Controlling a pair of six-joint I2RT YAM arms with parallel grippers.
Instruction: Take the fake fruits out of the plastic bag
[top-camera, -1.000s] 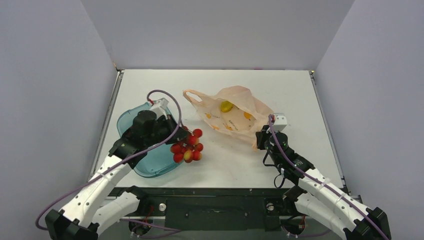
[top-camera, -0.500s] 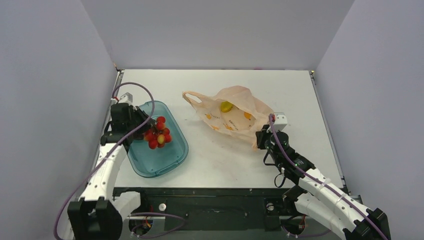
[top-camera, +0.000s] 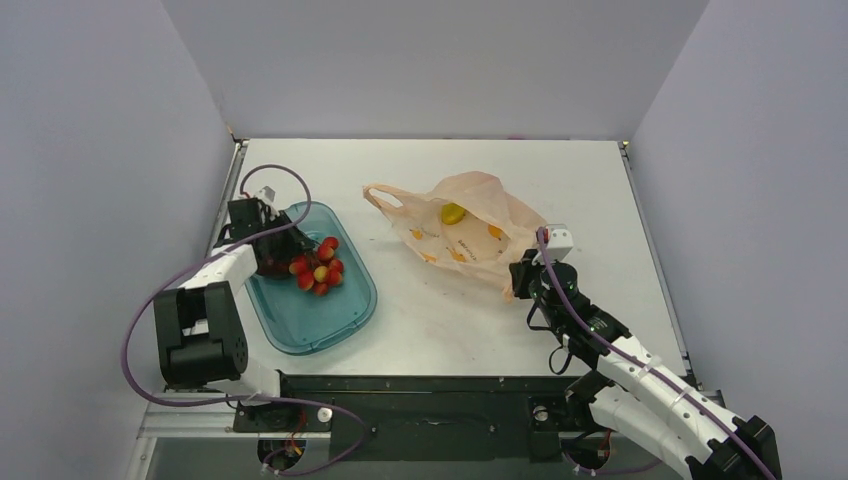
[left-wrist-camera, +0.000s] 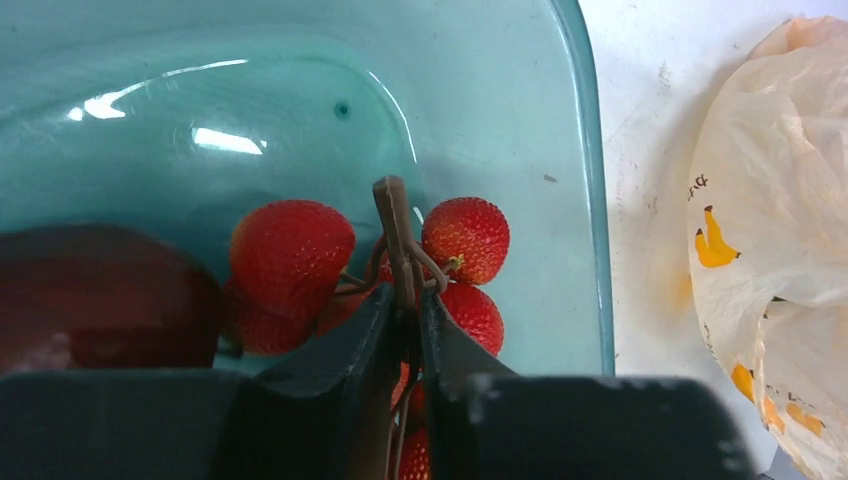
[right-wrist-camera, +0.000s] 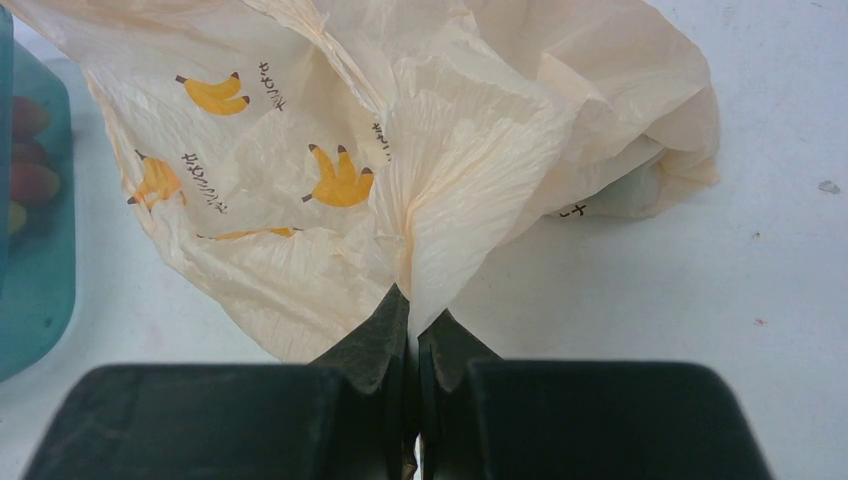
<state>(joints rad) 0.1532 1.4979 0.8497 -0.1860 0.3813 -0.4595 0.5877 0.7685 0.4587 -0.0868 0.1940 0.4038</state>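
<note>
**A:** Where's the fruit?

**B:** The bunch of red fruits (top-camera: 318, 268) is left of centre in the top view, inside the teal tray (top-camera: 335, 322), in the tray's upper half. One ball in it looks yellowish and the rest are red.

**A:** Lying loose?

**B:** No. In the left wrist view the left gripper (left-wrist-camera: 405, 300) has its jaws drawn almost together on the brown stem (left-wrist-camera: 393, 215), which sticks up between the tips. The red balls cluster around and below the fingers, over the tray's floor (whether they rest on it I can't tell).

**A:** And the bag?

**B:** The plastic bag (top-camera: 475, 240) lies crumpled on the white table (top-camera: 580, 180), right of centre and well apart from the tray. One handle loop (top-camera: 385, 195) points to the upper left. A yellow-green fruit (top-camera: 453, 213) shows in the bag's open mouth, near its top.

**A:** The other arm?

**B:** The right gripper (right-wrist-camera: 412, 325) is at the bag's lower right corner, with its jaws closed tight on a pinched fold of the film. In the right wrist view that fold rises straight from the fingertips, and banana prints (right-wrist-camera: 340, 180) spread to its left. The tray's edge shows at the far left of that view.
</note>
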